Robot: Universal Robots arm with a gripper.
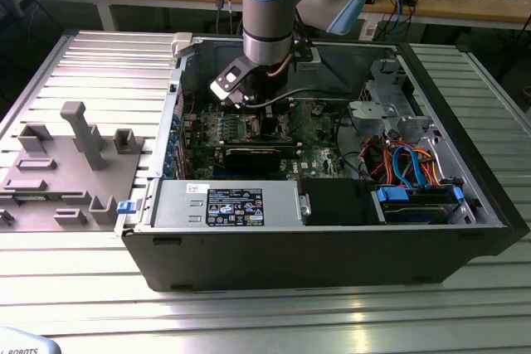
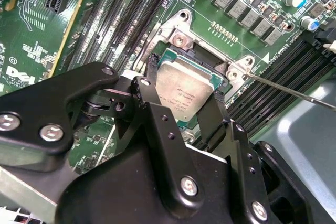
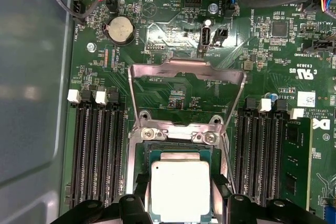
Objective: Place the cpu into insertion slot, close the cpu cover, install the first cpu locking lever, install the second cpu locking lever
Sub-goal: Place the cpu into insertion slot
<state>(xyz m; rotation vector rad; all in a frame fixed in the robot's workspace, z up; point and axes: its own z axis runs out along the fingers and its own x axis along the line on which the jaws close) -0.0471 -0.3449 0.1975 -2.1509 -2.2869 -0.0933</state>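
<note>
Inside an open computer case (image 1: 332,246) on a ribbed metal table (image 1: 83,288), the black gripper (image 2: 185,80) clenches its jaws on the small silvery-grey square cpu (image 3: 180,190), held between them over the dark insertion slot (image 3: 173,148).

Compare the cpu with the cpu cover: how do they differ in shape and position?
The cpu is a solid square plate, while the cpu cover is an open frame with a central window through which the board shows. The cpu sits at the insertion slot, while the cpu cover is swung open on its hinge, away from the slot. Both are silvery metal and roughly square.
</note>
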